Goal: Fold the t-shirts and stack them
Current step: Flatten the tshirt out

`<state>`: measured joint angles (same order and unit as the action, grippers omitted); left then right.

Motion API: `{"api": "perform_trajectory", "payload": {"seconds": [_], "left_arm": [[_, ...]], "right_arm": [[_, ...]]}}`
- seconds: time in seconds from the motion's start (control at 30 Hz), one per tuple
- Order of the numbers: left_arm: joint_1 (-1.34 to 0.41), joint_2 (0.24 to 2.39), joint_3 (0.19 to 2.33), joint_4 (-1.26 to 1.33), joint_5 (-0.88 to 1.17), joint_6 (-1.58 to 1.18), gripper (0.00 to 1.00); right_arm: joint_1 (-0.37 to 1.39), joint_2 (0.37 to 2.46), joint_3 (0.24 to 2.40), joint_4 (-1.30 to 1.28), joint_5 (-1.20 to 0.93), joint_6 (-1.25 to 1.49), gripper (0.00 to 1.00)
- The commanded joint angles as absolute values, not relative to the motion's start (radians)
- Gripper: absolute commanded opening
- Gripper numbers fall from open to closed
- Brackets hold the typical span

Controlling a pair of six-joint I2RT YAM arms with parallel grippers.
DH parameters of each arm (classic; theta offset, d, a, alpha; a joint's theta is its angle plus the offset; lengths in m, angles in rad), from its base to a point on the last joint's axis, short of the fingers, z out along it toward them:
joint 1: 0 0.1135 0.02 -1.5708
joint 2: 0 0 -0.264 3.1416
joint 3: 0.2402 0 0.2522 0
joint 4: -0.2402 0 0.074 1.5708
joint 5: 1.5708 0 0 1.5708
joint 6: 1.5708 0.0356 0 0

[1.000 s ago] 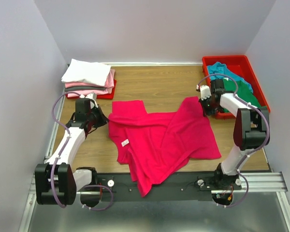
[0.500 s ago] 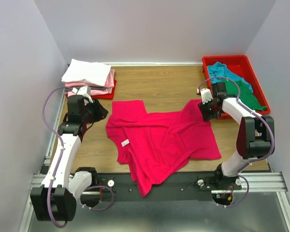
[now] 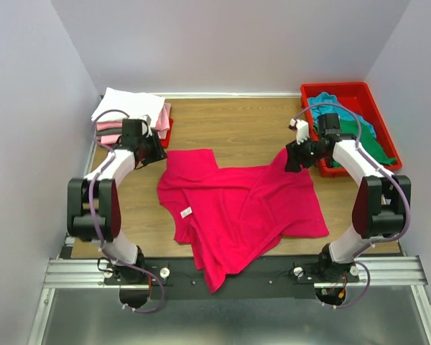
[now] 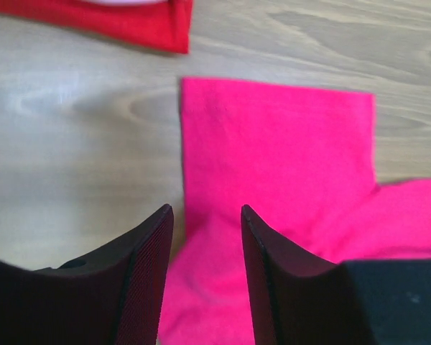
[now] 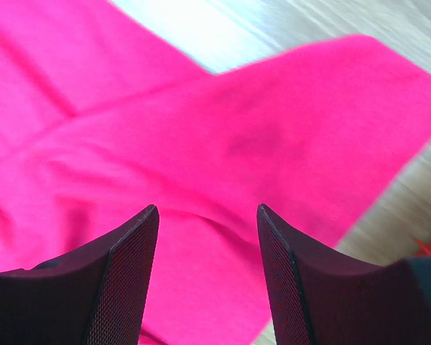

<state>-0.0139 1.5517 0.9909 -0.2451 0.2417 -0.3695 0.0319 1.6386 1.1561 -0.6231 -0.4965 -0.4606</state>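
A crimson-pink t-shirt (image 3: 237, 208) lies spread but rumpled across the middle of the table, its white neck label (image 3: 186, 213) facing up. My left gripper (image 3: 156, 152) hovers at the shirt's far left sleeve (image 4: 280, 151). It (image 4: 205, 210) is open, with only cloth and wood below the gap. My right gripper (image 3: 293, 157) hangs over the far corner of the hem. It (image 5: 207, 208) is open too and holds nothing. Folded t-shirts (image 3: 129, 108) are stacked at the back left, a white one on top of pale pink and grey ones.
The folded stack rests on a red tray (image 3: 167, 135), whose corner (image 4: 129, 25) shows just beyond the left sleeve. Another red tray (image 3: 359, 93) at the back right holds a teal shirt (image 3: 330, 104) and a green one (image 3: 370, 144). The shirt's near sleeve hangs over the near table edge (image 3: 215, 277).
Both grippers went from shut on the shirt's far corners to open, letting the cloth go. The left arm swung back toward the stack; the right wrist moved slightly to the rear.
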Motion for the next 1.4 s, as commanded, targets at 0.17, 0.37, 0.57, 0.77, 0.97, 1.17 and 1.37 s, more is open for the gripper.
{"api": "perform_trajectory", "payload": {"seconds": [0.17, 0.37, 0.57, 0.77, 0.97, 1.17, 1.37], "left_arm": [[-0.017, 1.801, 1.173, -0.186, 0.177, -0.276, 0.49], [-0.041, 1.888, 1.207, -0.186, 0.152, -0.267, 0.47], [-0.083, 1.942, 1.258, -0.192, 0.133, -0.259, 0.48], [-0.101, 2.003, 1.308, -0.241, 0.071, -0.262, 0.47], [-0.104, 2.011, 1.31, -0.267, 0.04, -0.264, 0.37], [-0.109, 1.991, 1.313, -0.265, 0.074, -0.261, 0.01], [-0.106, 1.884, 1.287, -0.275, 0.035, -0.241, 0.0]], "right_arm": [[0.032, 1.585, 1.075, -0.611, -0.641, -0.459, 0.64], [0.034, 1.585, 1.071, -0.606, -0.638, -0.46, 0.64], [0.032, 1.592, 1.066, -0.606, -0.632, -0.463, 0.64], [0.032, 1.589, 1.065, -0.604, -0.629, -0.463, 0.65], [0.032, 1.589, 1.066, -0.606, -0.627, -0.465, 0.65], [0.032, 1.591, 1.066, -0.606, -0.617, -0.466, 0.65], [0.032, 1.608, 1.097, -0.606, -0.581, -0.474, 0.65]]}}
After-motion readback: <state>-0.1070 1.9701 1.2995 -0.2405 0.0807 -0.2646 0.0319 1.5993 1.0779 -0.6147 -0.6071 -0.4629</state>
